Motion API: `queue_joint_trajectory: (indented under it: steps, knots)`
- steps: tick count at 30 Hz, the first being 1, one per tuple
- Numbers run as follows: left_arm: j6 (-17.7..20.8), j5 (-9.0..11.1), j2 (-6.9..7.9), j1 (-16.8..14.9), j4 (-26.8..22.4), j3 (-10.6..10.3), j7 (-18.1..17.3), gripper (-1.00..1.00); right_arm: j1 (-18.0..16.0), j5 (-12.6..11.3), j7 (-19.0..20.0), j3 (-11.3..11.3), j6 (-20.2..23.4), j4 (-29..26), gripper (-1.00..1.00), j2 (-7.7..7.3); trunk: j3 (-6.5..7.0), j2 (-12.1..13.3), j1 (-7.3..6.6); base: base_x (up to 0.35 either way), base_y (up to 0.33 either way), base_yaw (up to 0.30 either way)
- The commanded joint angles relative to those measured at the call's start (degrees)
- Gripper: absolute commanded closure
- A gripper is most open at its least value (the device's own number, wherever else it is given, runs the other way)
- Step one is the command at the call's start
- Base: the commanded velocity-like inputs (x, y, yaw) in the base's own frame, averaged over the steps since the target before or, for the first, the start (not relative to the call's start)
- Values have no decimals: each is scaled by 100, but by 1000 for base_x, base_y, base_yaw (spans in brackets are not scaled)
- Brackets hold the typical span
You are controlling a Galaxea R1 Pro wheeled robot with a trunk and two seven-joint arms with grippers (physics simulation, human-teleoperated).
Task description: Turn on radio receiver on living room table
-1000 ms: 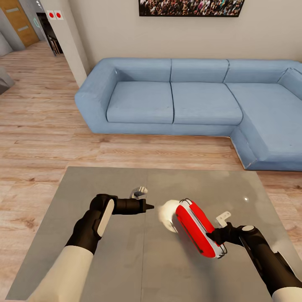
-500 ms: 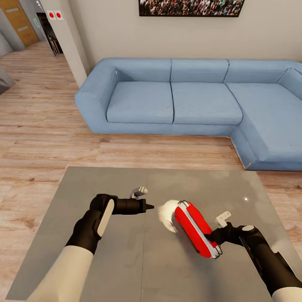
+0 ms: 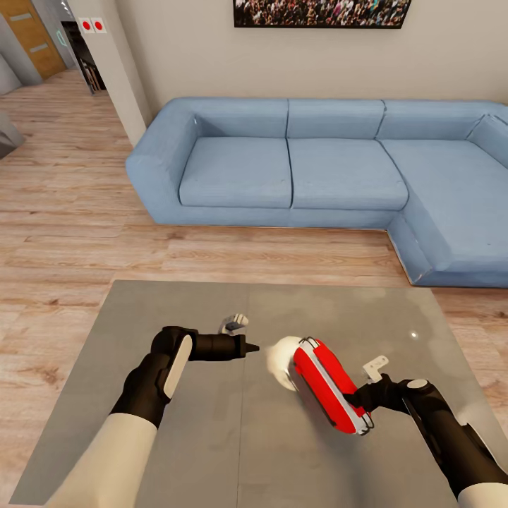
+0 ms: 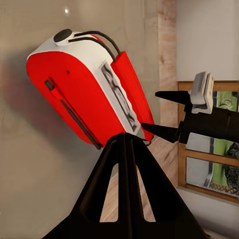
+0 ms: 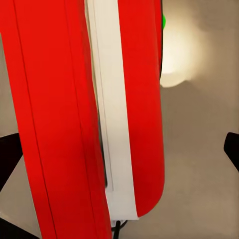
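— Radio receiver [image 3: 330, 384] first: where was it?
— Standing on edge on the grey table [image 3: 176, 451], its near end at the right gripper [image 3: 367, 406]. The left wrist view showed that gripper's dark fingertips spread open, only one of them overlapping the red shell.
— So was the right hand clamped on it?
— The hand was wide open, and from its own wrist view the fingers sat far out to each side of the body; it was not gripping.
— And the left one?
— The left gripper [image 3: 248, 346] hovered just beside the radio, fingers pressed together, holding nothing.
— Surroundings?
— A blue sofa [image 3: 310, 169] stood beyond the table on wood floor [image 3: 70, 233].
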Motion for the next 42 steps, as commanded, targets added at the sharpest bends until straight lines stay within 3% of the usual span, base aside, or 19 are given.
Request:
queue_joint_trajectory:
  steps: [1, 11, 18, 29, 42]
  knots:
    - [0, 0, 0, 0, 0, -1, 0, 100, 0, 8, 9, 0, -1, -3, -100, -2, 0, 0, 0, 0, 0, 0]
    - [0, -5, 1, 0, 0, 0, 0, 100, 0, 0, 136, 5, 13, -155, -100, -12, 0, 0, 0, 0, 0, 0]
    - [0, -8, 1, 0, 0, 1, -6, 100, 0, 6, 854, 8, 132, -510, -100, -26, 0, 0, 0, 0, 0, 0]
    - [0, -13, 1, 0, -6, 4, -17, 100, 0, 23, 1586, 15, 1047, -1466, -100, -58, 0, 0, 0, 0, 0, 0]
    - [0, -10, 1, 0, -9, 6, -23, 100, 0, 32, 1704, 17, 1677, -2127, -100, -116, 0, 0, 0, 0, 0, 0]
